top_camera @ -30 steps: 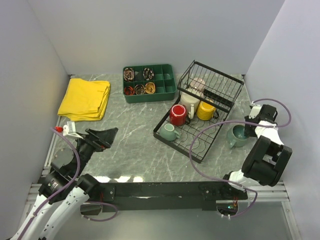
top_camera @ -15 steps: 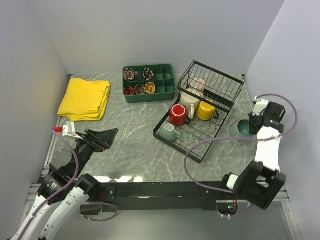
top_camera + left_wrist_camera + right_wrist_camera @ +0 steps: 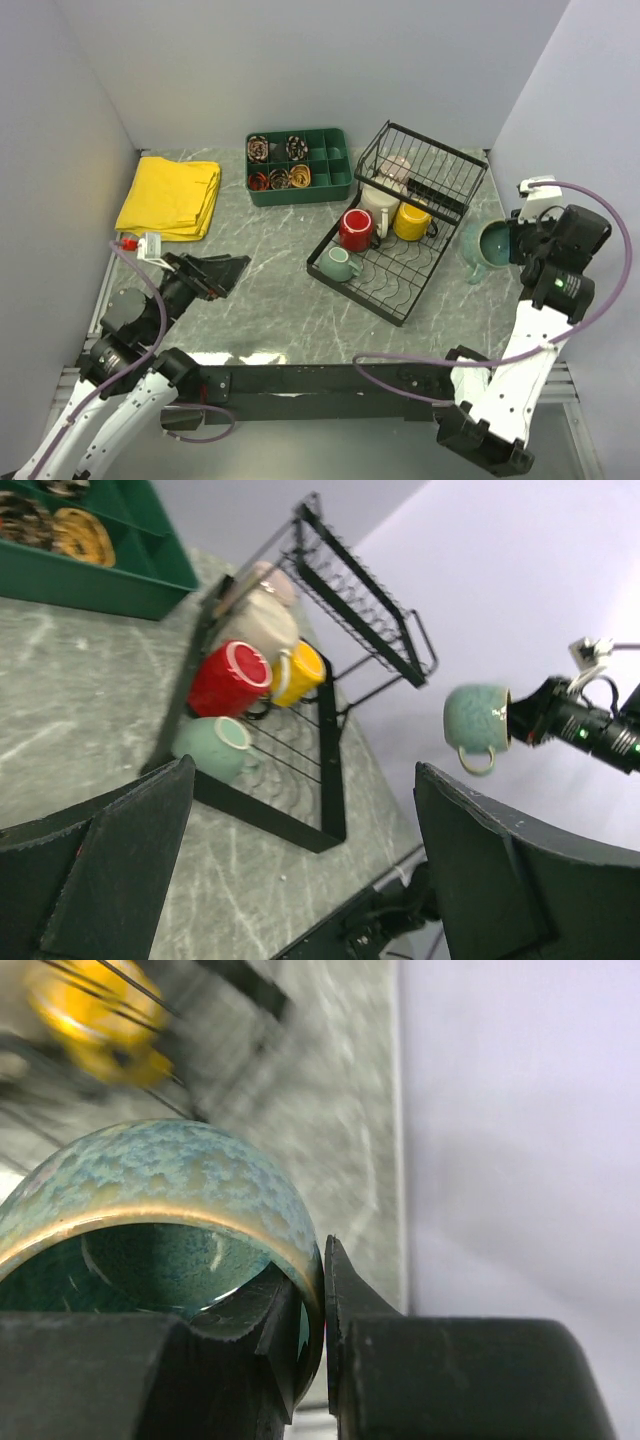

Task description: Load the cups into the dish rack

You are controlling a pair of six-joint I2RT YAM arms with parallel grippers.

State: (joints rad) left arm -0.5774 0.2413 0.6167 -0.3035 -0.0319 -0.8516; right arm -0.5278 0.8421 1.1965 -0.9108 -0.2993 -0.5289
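Off the marbled bench (image 3: 270,280), the large speckled teal ceramic mug (image 3: 488,247) hangs axis-level, handle down, rim pinched in the right arm's fingers (image 3: 350,1305) just right of the black wire dish rack (image 3: 354,293); left arm's fingers (image 3: 110,850) gape empty, well left.

Right hand (image 3: 513,243) aloft, clamped; left hand (image 3: 228,270) spread.

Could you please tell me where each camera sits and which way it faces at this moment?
Top external: above and behind the robot, looking down on the table; both arms show, with the left gripper and right gripper.
Left wrist: raised, facing across toward the dish rack; its own fingers frame the view.
Right wrist: looking along its fingers, which pinch the rim of the larger teal mug.
Shared: all three show that mug.
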